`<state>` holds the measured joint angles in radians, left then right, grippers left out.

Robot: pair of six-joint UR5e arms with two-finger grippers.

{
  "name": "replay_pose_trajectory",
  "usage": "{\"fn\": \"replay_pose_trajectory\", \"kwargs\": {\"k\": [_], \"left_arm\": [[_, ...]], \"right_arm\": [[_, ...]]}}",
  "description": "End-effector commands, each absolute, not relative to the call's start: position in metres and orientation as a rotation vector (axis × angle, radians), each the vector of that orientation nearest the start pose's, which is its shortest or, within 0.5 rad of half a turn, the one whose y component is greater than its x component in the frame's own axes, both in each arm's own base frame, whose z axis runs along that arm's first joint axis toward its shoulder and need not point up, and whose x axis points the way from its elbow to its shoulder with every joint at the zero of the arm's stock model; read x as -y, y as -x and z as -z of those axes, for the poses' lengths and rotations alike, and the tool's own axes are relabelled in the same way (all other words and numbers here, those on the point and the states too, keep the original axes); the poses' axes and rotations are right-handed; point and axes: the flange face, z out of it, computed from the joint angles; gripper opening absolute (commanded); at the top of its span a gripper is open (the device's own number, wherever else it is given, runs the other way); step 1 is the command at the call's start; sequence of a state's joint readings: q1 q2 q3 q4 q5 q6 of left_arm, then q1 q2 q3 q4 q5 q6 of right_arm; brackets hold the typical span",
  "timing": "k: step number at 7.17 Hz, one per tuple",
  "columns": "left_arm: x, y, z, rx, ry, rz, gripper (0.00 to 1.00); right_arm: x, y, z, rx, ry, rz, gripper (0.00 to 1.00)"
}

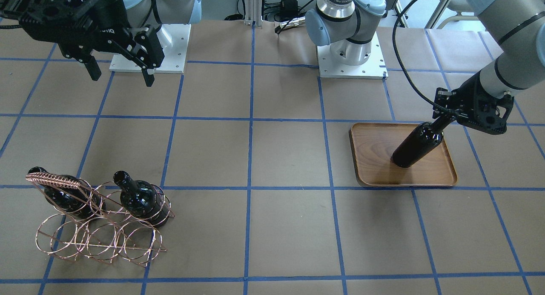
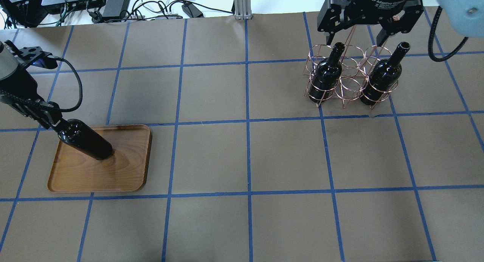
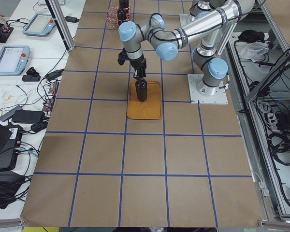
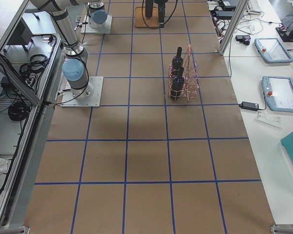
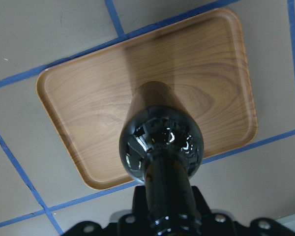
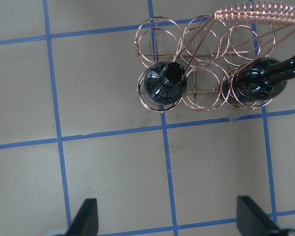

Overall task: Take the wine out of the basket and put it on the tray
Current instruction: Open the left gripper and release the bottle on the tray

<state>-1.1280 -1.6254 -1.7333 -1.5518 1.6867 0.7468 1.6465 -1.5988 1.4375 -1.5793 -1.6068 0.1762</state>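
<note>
My left gripper [image 1: 445,118] is shut on the neck of a near-black wine bottle [image 1: 417,146]. The bottle stands upright with its base on the middle of the brown wooden tray [image 1: 374,158]. The left wrist view looks down the bottle [image 5: 160,142] onto the tray [image 5: 88,113]. The copper wire basket [image 2: 349,80] holds two more bottles [image 2: 325,75] [image 2: 382,76]. My right gripper [image 2: 355,35] is open and empty, high above the basket's far side. In the right wrist view the basket [image 6: 206,44] lies below its spread fingertips [image 6: 86,216].
The table is brown paper with a blue tape grid. The two arm base plates [image 1: 149,52] [image 1: 351,56] stand at the robot's edge. Cables and boxes [image 2: 94,5] lie beyond the far edge. Teach pendants [image 4: 278,92] sit on the side bench.
</note>
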Motion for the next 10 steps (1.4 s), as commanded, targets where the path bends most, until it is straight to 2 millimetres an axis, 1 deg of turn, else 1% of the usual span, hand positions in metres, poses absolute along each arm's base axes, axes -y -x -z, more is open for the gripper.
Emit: {"fn": "replay_pose_trajectory", "kwargs": {"k": [1,2,3,4,5,6,7,8,9,10], "left_arm": [[0.484,-0.094,-0.403,-3.08,-0.493,-0.337,1.0],[0.48,-0.092,-0.411,-3.079,-0.476,-0.331,1.0],[0.468,-0.086,-0.43,-3.093,-0.378,-0.34,1.0],[0.46,-0.076,-0.462,-3.092,-0.182,-0.272,1.0],[0.454,-0.05,-0.49,-3.086,-0.111,-0.175,1.0],[0.447,-0.027,-0.501,-3.068,-0.012,-0.131,1.0],[0.448,0.006,-0.503,-3.07,0.207,-0.095,1.0],[0.445,0.051,-0.506,-3.06,0.303,-0.062,1.0],[0.437,0.092,-0.509,-3.063,0.202,-0.039,1.0],[0.432,0.122,-0.509,-3.063,0.101,-0.016,1.0]], "right_arm": [[0.462,-0.166,-0.582,-3.142,-0.001,0.312,1.0],[0.469,-0.166,-0.573,-3.121,0.025,0.305,1.0],[0.473,-0.17,-0.568,-3.087,0.023,0.313,1.0],[0.473,-0.169,-0.564,-3.1,0.036,0.291,1.0],[0.475,-0.166,-0.531,-3.122,0.01,0.189,1.0],[0.477,-0.156,-0.516,-3.123,-0.025,0.16,1.0],[0.489,-0.13,-0.522,-3.119,-0.046,0.241,1.0],[0.495,-0.117,-0.529,-3.118,-0.072,0.3,1.0],[0.493,-0.119,-0.531,-3.099,-0.117,0.303,1.0],[0.492,-0.118,-0.53,-3.109,-0.124,0.29,1.0]]}}
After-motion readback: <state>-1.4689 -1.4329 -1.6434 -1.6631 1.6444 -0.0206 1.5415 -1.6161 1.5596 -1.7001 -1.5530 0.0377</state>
